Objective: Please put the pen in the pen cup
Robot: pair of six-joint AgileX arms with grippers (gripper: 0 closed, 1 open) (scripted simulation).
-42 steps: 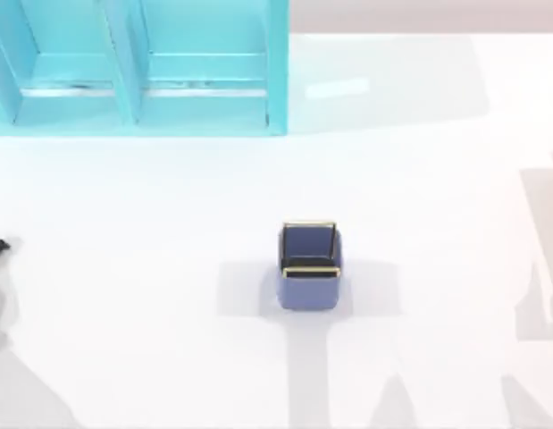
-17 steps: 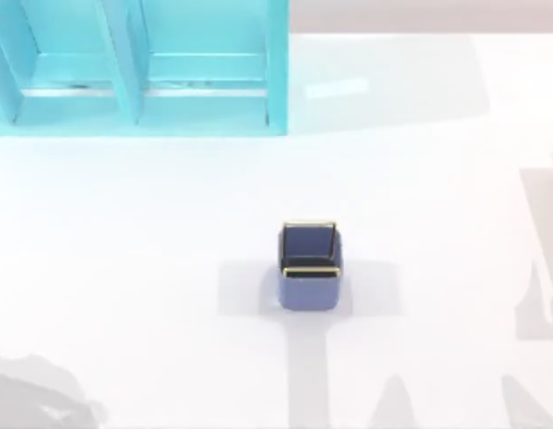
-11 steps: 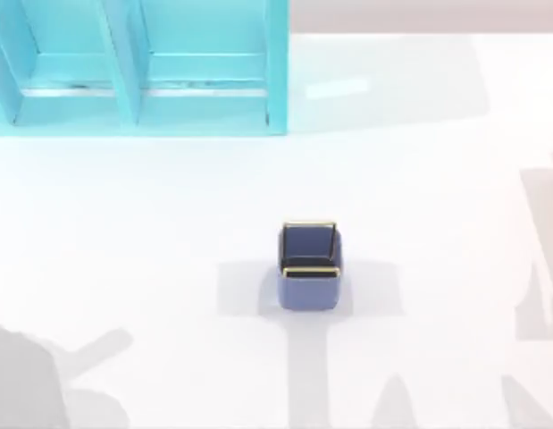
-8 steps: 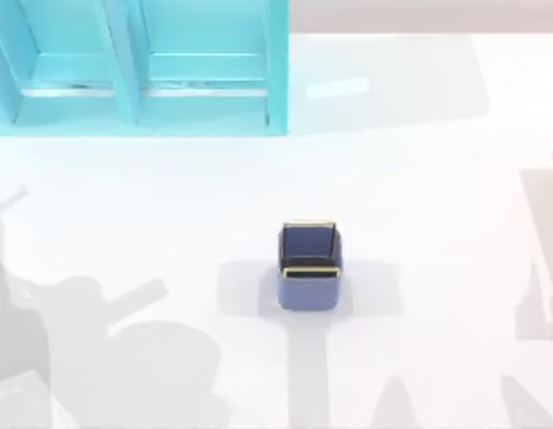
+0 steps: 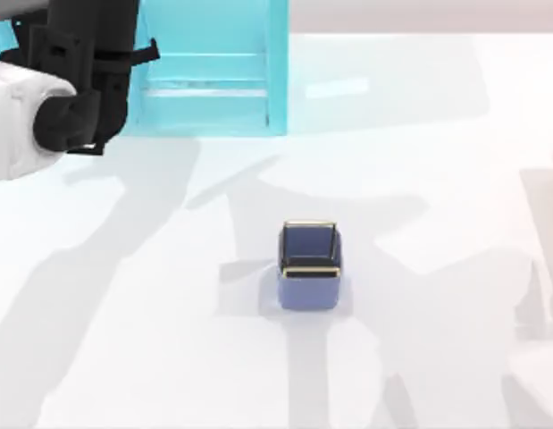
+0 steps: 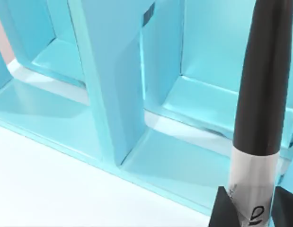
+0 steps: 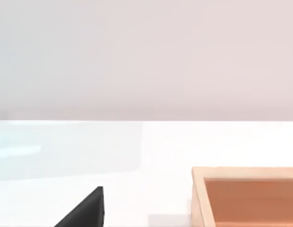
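Note:
The pen (image 6: 260,94) is a black stick with a pale band near its held end. It stands out from my left gripper (image 6: 253,215), which is shut on it, in front of the cyan shelf. From above, my left gripper (image 5: 88,54) hangs high over the table's back left, over the shelf's front. The pen cup (image 5: 309,264), square, periwinkle with a gold rim, stands upright near the table's middle, well right of and nearer than that gripper. A black part of my right gripper (image 7: 87,210) shows low in the right wrist view, with that arm parked.
The big cyan shelf unit (image 5: 213,71) with open compartments (image 6: 198,109) runs along the back left. A tan open box (image 7: 245,194) sits on the table near the right gripper. Arm shadows fall across the white table (image 5: 437,179) around the cup.
My left arm has come into the top view at the back left, where before only its shadow swept over the table. The cup has stayed put.

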